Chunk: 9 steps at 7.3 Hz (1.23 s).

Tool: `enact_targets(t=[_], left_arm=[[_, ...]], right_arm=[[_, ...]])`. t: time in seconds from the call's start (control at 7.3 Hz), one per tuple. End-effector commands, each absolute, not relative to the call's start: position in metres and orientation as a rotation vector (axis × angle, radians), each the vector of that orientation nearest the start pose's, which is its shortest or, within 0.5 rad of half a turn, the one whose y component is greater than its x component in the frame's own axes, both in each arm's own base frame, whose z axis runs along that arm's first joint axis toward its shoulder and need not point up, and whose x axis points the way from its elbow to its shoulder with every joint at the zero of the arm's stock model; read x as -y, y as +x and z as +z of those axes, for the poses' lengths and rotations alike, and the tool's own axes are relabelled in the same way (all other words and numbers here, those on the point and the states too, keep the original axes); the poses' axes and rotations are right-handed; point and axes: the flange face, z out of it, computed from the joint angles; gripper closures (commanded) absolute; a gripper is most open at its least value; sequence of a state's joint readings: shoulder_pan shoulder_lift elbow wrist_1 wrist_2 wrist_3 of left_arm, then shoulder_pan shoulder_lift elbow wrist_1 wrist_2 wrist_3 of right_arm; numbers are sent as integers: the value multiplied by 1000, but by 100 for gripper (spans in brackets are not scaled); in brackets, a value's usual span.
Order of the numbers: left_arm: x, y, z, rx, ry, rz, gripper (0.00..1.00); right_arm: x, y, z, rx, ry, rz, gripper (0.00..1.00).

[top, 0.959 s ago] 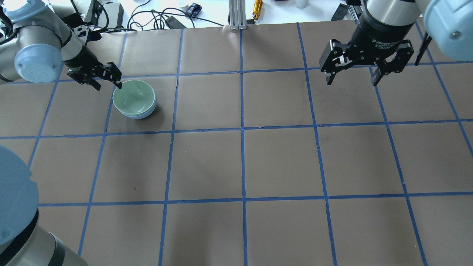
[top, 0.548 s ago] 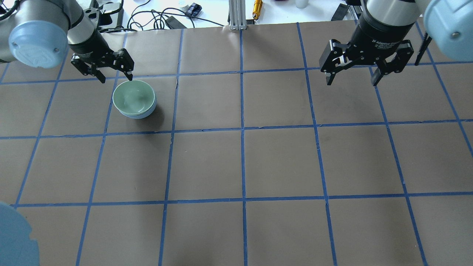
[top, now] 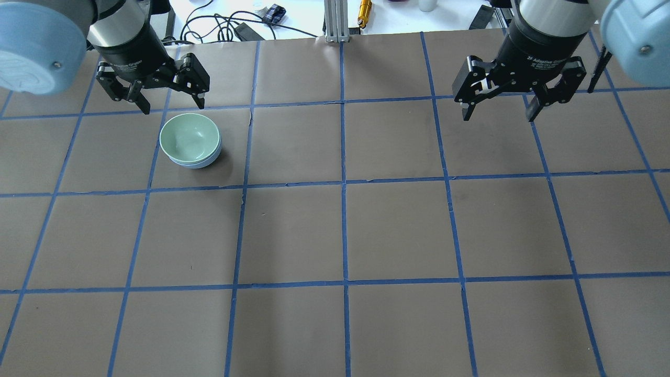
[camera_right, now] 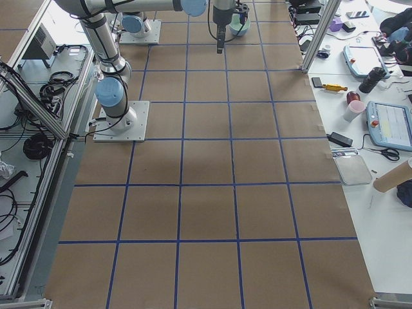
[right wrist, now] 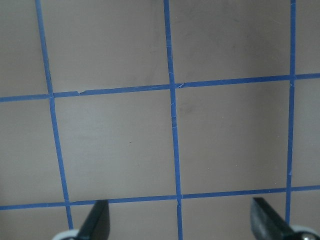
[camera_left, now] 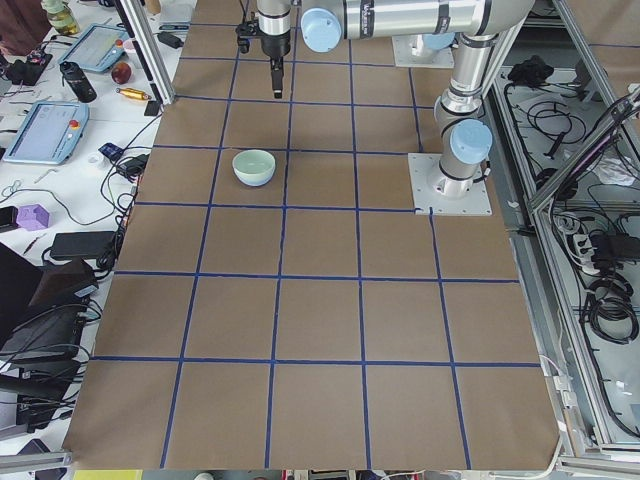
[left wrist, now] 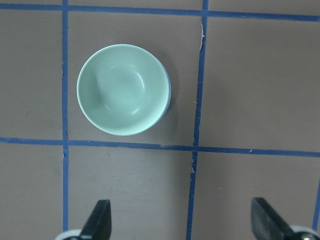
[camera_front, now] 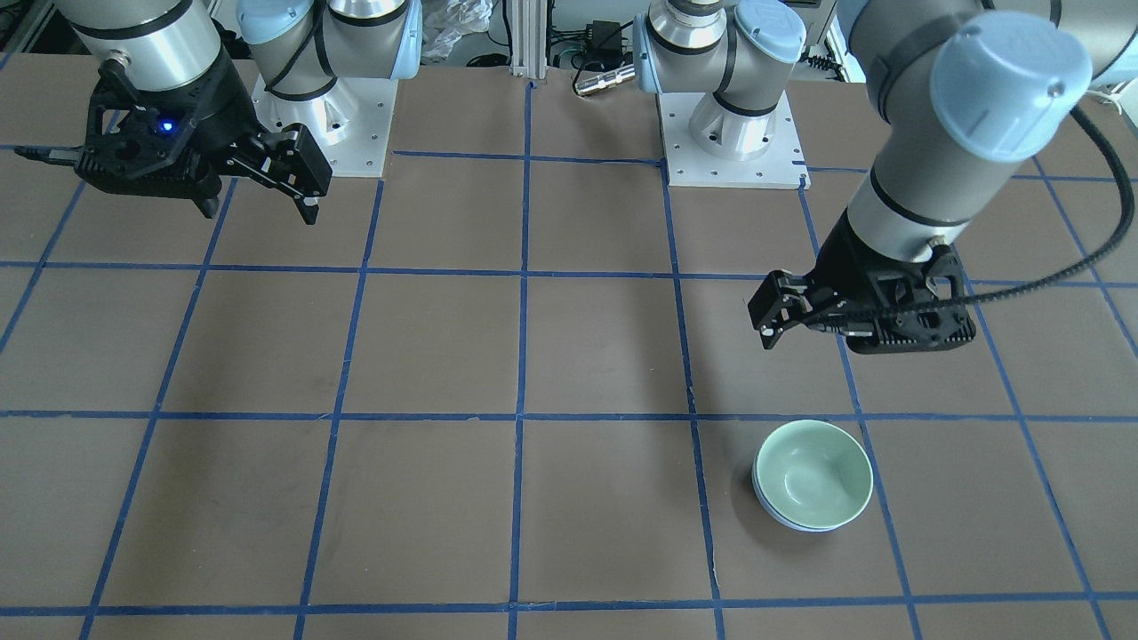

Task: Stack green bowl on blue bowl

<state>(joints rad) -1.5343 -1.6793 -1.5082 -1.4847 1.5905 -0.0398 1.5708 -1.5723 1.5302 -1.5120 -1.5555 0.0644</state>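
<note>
Stacking is looking done: the small glossy mint-green bowl (top: pixel 188 137) is sitting nested in the pale grey-blue glossy bowl (top: pixel 204 163) on the table (top: pixel 398 225). I am holding left claw (top: pixel 172 107) and right claw (top: pixel 498 118) spread, empty; next, parking only.

A small, round, glossy mint-green bowl (top: pixel 188 137) is sitting upright, nested inside a pale grey-blue bowl (top: pixel 198 164) of about the same size. Only a thin crescent of the blue one is showing under the green rim. The stack is resting on the brown desk (top: pixel 398 225), at the robot's far left.
</note>
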Motion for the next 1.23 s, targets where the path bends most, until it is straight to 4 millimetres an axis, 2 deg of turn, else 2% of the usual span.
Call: enact_targets(t=[0.0,0.68,1.1], left_arm=[[532,-122,487,-3125,-121,-91,0],[526,-122,496,-3123,-118,-123,0],[529,-122,493,-3126,-118,-113,0]], right_arm=[[489,135,503,-3125,101,25,0],[489,135,503,-3125,101,27,0],[489,135,503,-3125,101,27,0]])
